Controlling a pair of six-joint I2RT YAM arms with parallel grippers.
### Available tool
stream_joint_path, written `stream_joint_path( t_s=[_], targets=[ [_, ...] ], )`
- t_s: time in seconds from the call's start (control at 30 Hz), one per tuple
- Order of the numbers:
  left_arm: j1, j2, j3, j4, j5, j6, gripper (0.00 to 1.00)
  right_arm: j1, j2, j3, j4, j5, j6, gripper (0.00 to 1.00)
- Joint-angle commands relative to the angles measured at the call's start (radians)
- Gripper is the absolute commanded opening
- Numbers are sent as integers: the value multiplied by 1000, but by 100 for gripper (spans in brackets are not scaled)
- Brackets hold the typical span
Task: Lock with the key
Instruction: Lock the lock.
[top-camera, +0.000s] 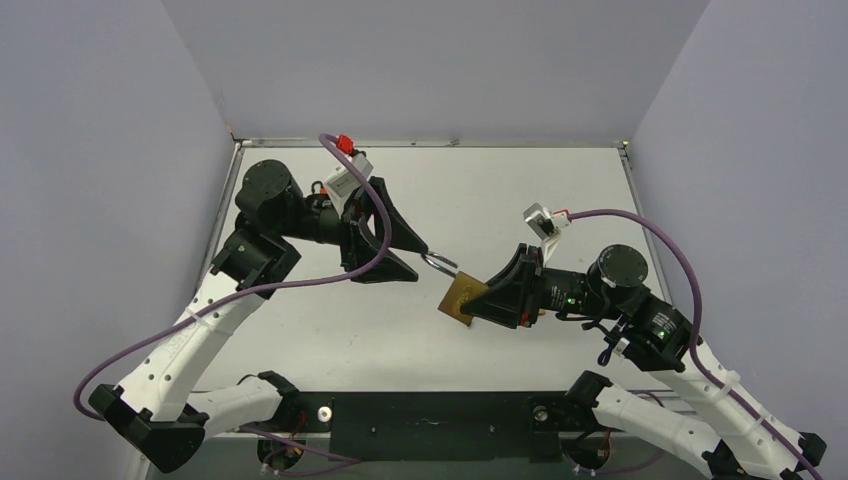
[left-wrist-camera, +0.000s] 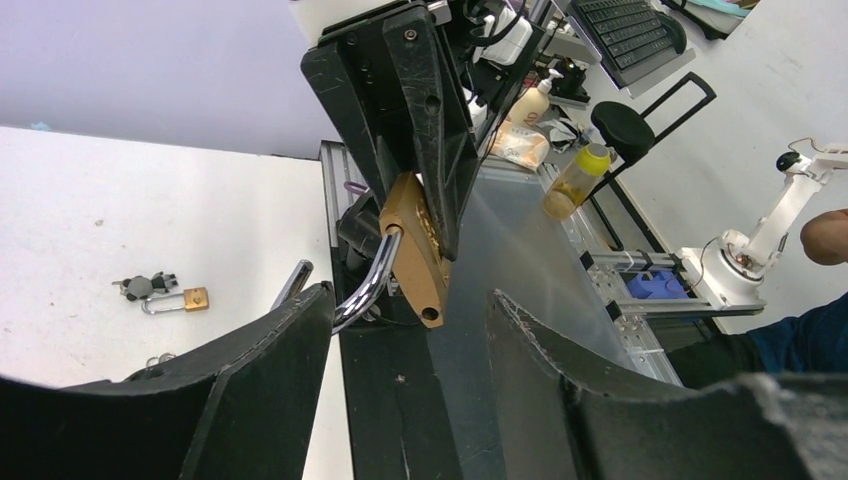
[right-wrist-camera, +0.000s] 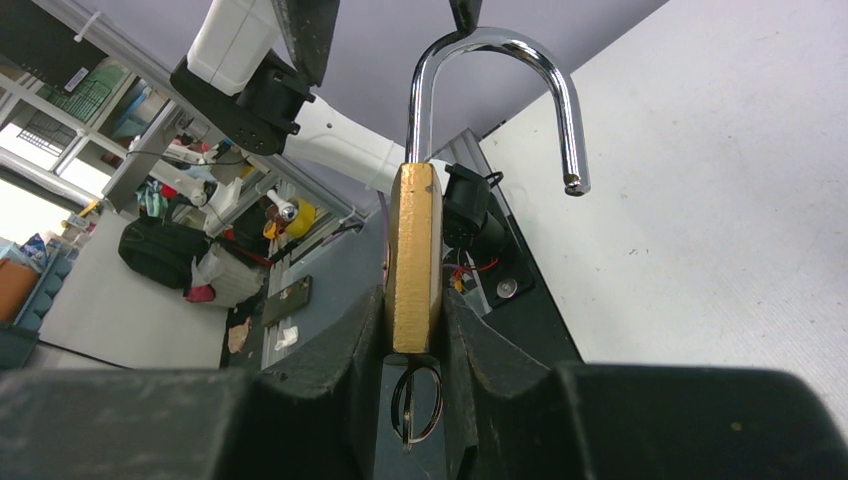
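Note:
A brass padlock (top-camera: 462, 297) is held above the table, its body clamped between my right gripper's (top-camera: 482, 302) fingers. In the right wrist view the lock body (right-wrist-camera: 413, 265) stands upright in my right gripper (right-wrist-camera: 412, 305). Its steel shackle (right-wrist-camera: 500, 60) is open, with the free end out of the body. A key ring (right-wrist-camera: 415, 400) hangs under the body; the key itself is mostly hidden. My left gripper (top-camera: 422, 256) is open at the shackle (top-camera: 441, 264). In the left wrist view the shackle (left-wrist-camera: 368, 285) lies against my left finger (left-wrist-camera: 300, 330), with the lock (left-wrist-camera: 418, 255) beyond my left gripper (left-wrist-camera: 410, 298).
A small second padlock with keys (left-wrist-camera: 165, 295) lies on the white table (top-camera: 560, 190) in the left wrist view. The black base plate (top-camera: 430, 420) runs along the near edge. Grey walls enclose the table at the left, back and right.

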Motion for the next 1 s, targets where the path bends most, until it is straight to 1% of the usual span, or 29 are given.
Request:
stream_joint_path(
  t_s=[0.0, 0.13, 0.2, 0.3, 0.4, 0.57, 0.73, 0.87, 0.97],
  targets=[
    [-6, 4, 0, 14, -12, 19, 54, 0, -25, 57, 187, -19, 39, 0],
    [-15, 11, 5, 10, -22, 22, 53, 1, -23, 60, 188, -13, 36, 0],
    [-22, 14, 3, 4, -29, 27, 51, 1, -25, 62, 187, -5, 33, 0],
    [-33, 15, -9, -5, -40, 35, 46, 1, -25, 67, 177, 16, 22, 0],
    [-46, 11, -17, -27, -56, 51, 43, 1, -26, 68, 172, 30, 12, 0],
    [-57, 2, -20, -82, -78, 79, 32, 0, -31, 73, 156, 59, -2, 0],
    [-57, -13, -24, -94, -91, 78, 29, 0, -31, 77, 126, 80, -26, 0],
    [-56, -16, -20, -138, -106, 95, 25, 0, -33, 82, 99, 103, -45, 0],
    [-57, -15, -13, -176, -120, 110, 25, 1, -32, 92, 74, 116, -62, 0]
  ],
)
